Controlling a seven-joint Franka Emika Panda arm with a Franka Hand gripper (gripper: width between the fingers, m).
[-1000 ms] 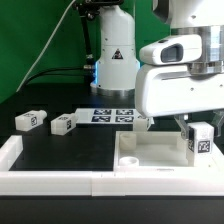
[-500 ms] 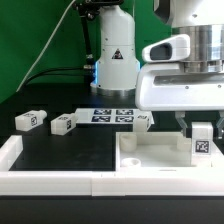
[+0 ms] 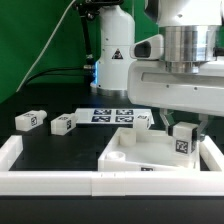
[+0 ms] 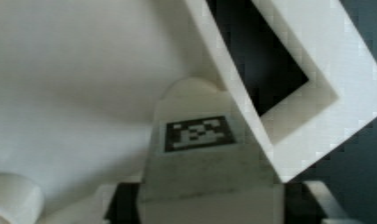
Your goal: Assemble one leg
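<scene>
Gripping the leg (image 3: 184, 140) between closed fingers, the gripper (image 3: 184, 128) holds it upright at about four o'clock in the exterior view, over the large flat white square piece (image 3: 140, 160). Two more legs (image 3: 29, 119) (image 3: 62, 124) lie at nine o'clock, beside the marker board (image 3: 112, 115).

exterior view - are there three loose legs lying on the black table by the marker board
Yes: three legs lie on the black table near the marker board; a fourth stands at the gripper.
</scene>
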